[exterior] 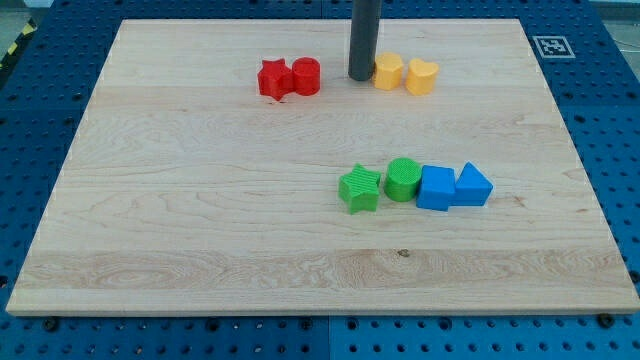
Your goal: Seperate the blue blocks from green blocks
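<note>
Nearest the view's bottom, right of centre, four blocks sit in one row on the wooden board (200, 250). From the view's left: a green star (359, 189), a green cylinder (402, 179), a blue cube (436, 187) and a blue triangle (472, 186). Each touches its neighbour, so the green cylinder and the blue cube are pressed together.

Farther up, near the view's top, a red star (273, 79) and a red cylinder (306, 76) touch each other, left of centre. To their right stands the dark rod; my tip (361, 77) rests on the board just beside a yellow hexagonal block, with a yellow heart (421, 76) next to that. The arm has no pincer to open or close. My tip is well apart from the blue and green blocks.
</note>
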